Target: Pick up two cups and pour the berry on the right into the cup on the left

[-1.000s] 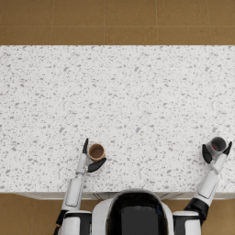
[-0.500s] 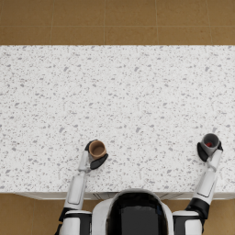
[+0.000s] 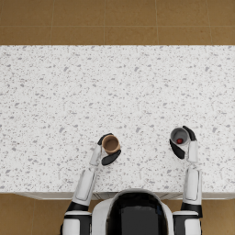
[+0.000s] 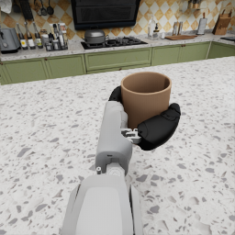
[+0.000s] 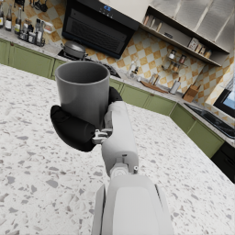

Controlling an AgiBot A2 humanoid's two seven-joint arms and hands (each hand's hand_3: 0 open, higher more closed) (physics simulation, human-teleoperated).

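My left hand (image 3: 107, 153) grips a brown cup (image 3: 110, 144) held upright over the speckled counter (image 3: 114, 101), near its front edge and left of centre. In the left wrist view the brown cup (image 4: 145, 97) sits between the dark fingers of the left hand (image 4: 151, 124), and its inside looks empty. My right hand (image 3: 182, 144) holds a grey cup (image 3: 179, 136) upright to the right, with a small red berry (image 3: 180, 141) lying in its bottom. The right wrist view shows the grey cup (image 5: 84, 91) wrapped by the right hand (image 5: 78, 126), its inside hidden. The two cups are well apart.
The white speckled counter stretches far ahead and to both sides. Brown floor (image 3: 114, 20) lies beyond its far edge. Green kitchen cabinets (image 4: 92, 62) and a stove with a pot (image 5: 73, 48) stand in the background of the wrist views.
Both hands have carried their cups inward toward each other and slightly forward. The berry in the grey cup is still in plain sight.
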